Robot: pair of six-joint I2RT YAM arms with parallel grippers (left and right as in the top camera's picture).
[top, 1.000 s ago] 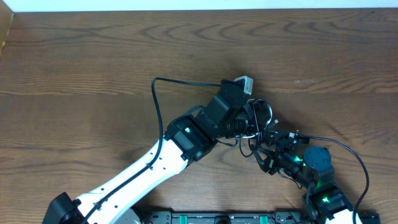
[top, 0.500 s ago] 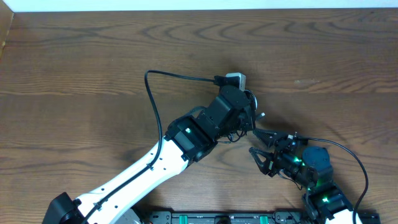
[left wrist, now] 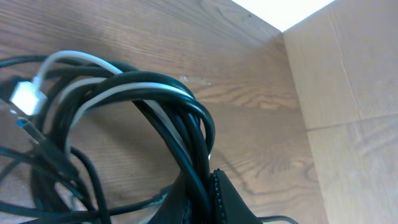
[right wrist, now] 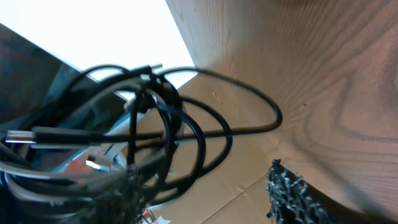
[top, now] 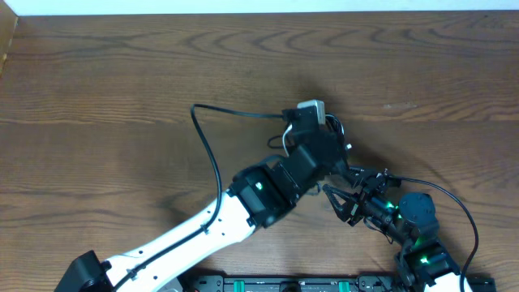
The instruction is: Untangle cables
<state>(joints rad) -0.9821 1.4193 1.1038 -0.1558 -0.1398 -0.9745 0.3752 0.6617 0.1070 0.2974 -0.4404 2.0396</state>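
Observation:
The cables [left wrist: 143, 93] hang as one tangled bunch, black loops wound with a white cord and a white plug [left wrist: 25, 96] at the left. My left gripper [left wrist: 208, 199] is shut on the black strands at the bunch's lower end. From overhead, the left gripper [top: 329, 151] holds the bunch [top: 342, 138] near the table's middle, mostly hidden under the wrist. My right gripper [top: 345, 193] stands open just below and right of it. In the right wrist view the cables [right wrist: 155, 124] loop around the left finger [right wrist: 132, 196], with an empty gap across to the other finger [right wrist: 292, 193].
The left arm's own black wire [top: 212, 154] arcs out over the wooden table [top: 122, 73] to the left. A cardboard wall [left wrist: 348, 93] stands along the table's edge. The right arm's wire [top: 454, 199] curves by the front right.
The left wrist has turned, carrying the bunch with it, so fewer loops show from overhead. The right gripper's jaws have narrowed slightly, staying close by.

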